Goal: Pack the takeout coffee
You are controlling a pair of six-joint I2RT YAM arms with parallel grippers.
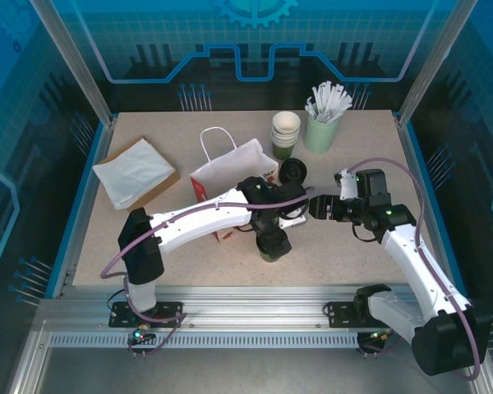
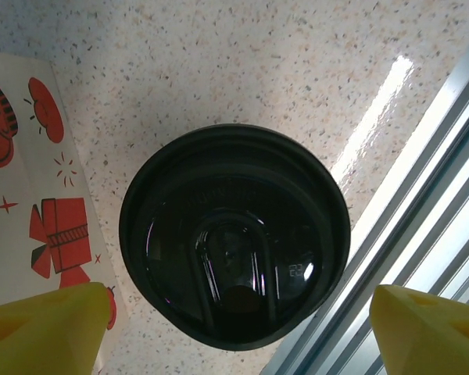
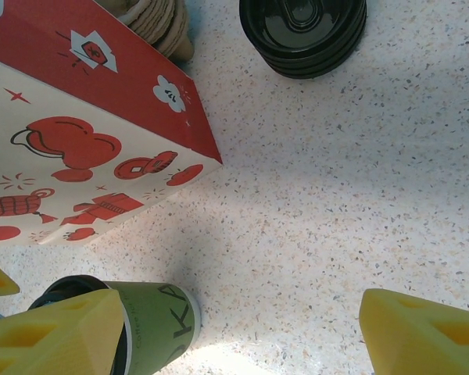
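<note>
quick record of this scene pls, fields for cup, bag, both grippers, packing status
takeout coffee: lidded, upright on the table, beside the bag
paper bag: white with red prints
left gripper: over the cup, fingers open either side of the lid
right gripper: open, holding nothing
status: cup not yet in bag
</note>
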